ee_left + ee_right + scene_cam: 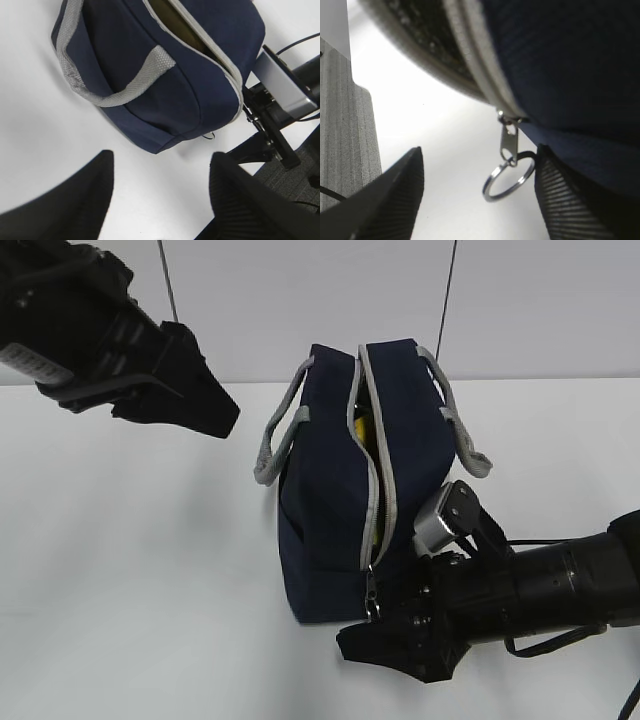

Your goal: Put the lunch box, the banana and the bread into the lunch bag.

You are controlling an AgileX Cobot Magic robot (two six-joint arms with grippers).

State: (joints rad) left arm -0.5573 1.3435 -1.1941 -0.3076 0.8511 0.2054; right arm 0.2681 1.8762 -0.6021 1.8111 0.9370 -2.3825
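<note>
The navy lunch bag (330,490) stands mid-table with its grey zipper partly open. Something yellow (362,425), likely the banana, shows through the gap. The lunch box and the bread are out of view. My right gripper (362,638) is open at the bag's near end. In the right wrist view the metal ring pull (509,180) hangs from the zipper slider (509,141) between the open jaws (480,150), close against the right finger (565,200). My left gripper (225,415) is open and empty, raised left of the bag; its wrist view (162,157) shows the bag (165,90) beyond.
The white table (130,570) surrounds the bag. Two grey strap handles (275,445) stick out on either side. The right arm with its silver camera block (282,85) lies by the bag's end. Dark floor (295,170) shows past the table edge.
</note>
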